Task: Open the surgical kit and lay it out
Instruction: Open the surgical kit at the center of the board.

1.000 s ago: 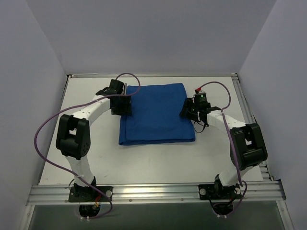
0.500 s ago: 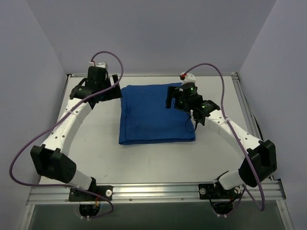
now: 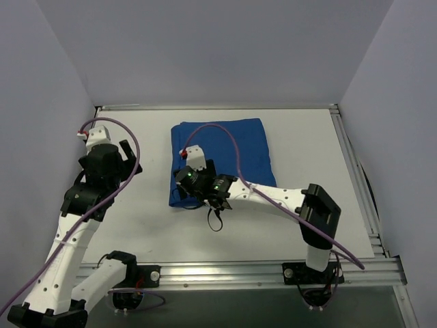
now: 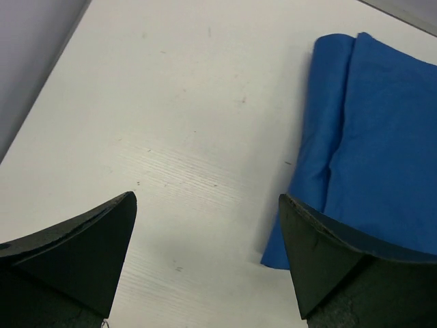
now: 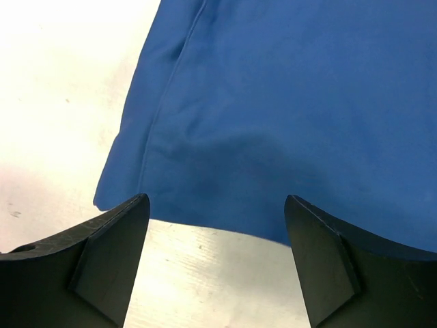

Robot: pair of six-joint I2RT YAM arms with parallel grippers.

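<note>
The surgical kit [image 3: 222,154] is a folded royal-blue cloth bundle lying flat at the middle of the table; whatever it holds is hidden. My left gripper [image 3: 130,162] hovers open over bare table to the left of the bundle. In the left wrist view the gripper [image 4: 206,199] has only white table between its fingers, with the cloth's left edge [image 4: 369,137] to the right. My right gripper [image 3: 194,186] is open above the bundle's near-left corner. In the right wrist view the cloth's [image 5: 287,102] near edge runs across between the open fingers of the gripper [image 5: 216,199], which touch nothing.
The white table [image 3: 136,219] is bounded by an aluminium rail [image 3: 218,273] at the near edge and grey walls on three sides. My right arm [image 3: 273,198] stretches across the table just in front of the bundle. A black cable loop [image 3: 216,222] hangs under its wrist.
Both grippers left the bundle's far corners. The left one pulled back to the left and nearer. The right one swept across the cloth to its near-left corner. Both jaws stand wider.
</note>
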